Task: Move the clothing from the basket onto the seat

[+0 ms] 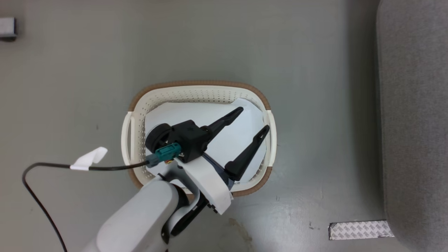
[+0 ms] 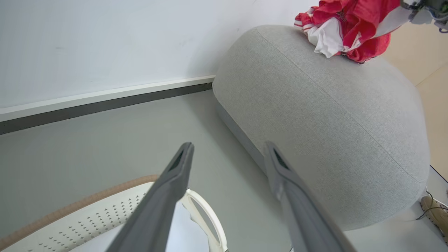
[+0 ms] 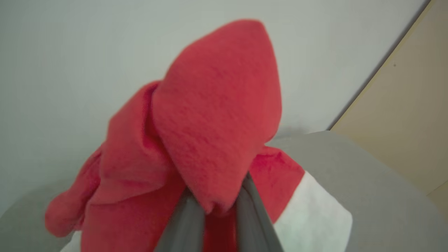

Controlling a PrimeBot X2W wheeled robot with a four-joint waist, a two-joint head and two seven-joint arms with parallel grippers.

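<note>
Around the basket (image 1: 196, 93) the floor (image 1: 210, 42) is open from 10 to 2 o'clock. At 3 o'clock the seat (image 1: 416, 115) blocks the way; at 9 o'clock lies a black cable (image 1: 115, 168).

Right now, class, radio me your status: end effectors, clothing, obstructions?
Left end effector open over basket. Right end effector shut on clothing. Clothing on seat top, not yet released. No obstruction seen.

Red clothing (image 3: 210, 115), white panel, bunched; pinched between right gripper (image 3: 218, 210) fingers; grey seat (image 3: 367, 182) behind.
</note>
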